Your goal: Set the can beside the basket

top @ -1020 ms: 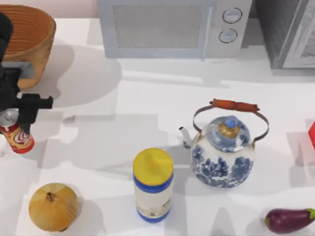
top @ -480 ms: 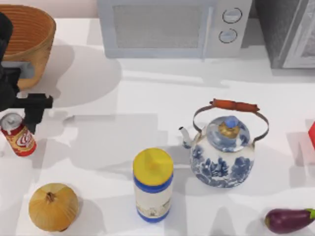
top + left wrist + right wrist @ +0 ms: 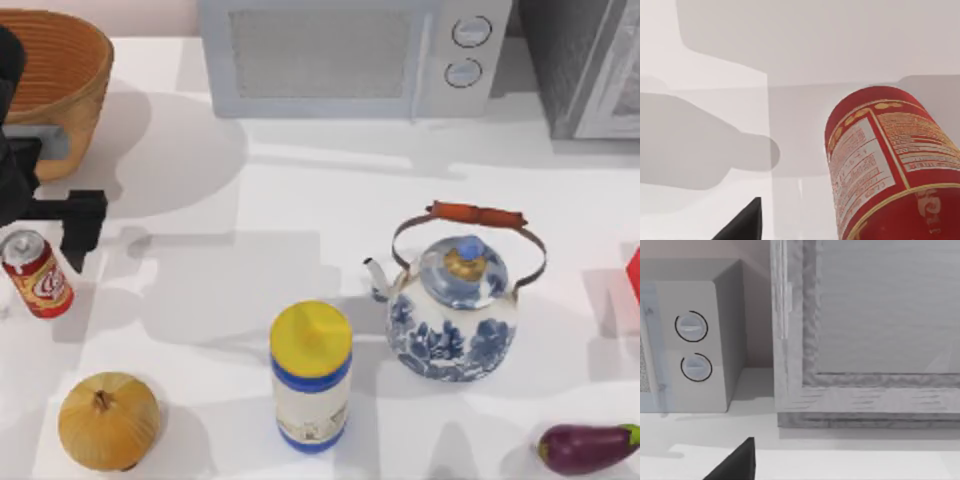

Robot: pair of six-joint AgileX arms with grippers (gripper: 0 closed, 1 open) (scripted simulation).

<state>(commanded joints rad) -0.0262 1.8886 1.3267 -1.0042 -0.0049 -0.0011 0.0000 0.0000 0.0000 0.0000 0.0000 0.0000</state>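
The can (image 3: 36,273), red and gold with a silver top, stands free on the bench's (image 3: 300,200) left edge, near of the basket (image 3: 55,75). My left pincer (image 3: 45,225) hovers just above, fingers apart, partly cut off.

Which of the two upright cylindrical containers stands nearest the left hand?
The red can, right beside the left hand; the yellow-lidded container stands mid-table.

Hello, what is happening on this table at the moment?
The left arm's end effector sits at the table's left edge, just above the red soda can. The can stands upright on the table, free of the fingers, in front of the wicker basket with a gap between them. So the can looks already set down. An onion, a yellow-lidded container and a blue-and-white kettle stand untouched.
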